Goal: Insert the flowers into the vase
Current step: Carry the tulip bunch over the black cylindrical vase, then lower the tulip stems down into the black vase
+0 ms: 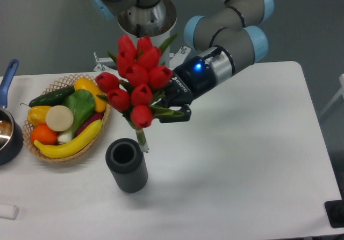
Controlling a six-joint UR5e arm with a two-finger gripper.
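Note:
The flowers, a bunch of red tulip buds with green leaves, are held in the air by my gripper, which is shut on them from the right. The buds point up and left. The pale stem ends hang down, just above and to the right of the vase's rim. The vase, a dark grey ribbed cylinder with a round hole, stands upright on the white table, below and slightly left of the stems.
A wicker basket with vegetables and fruit stands left of the vase. A blue-handled pot is at the left edge. A small white object lies at the front left. A robot base stands behind the table.

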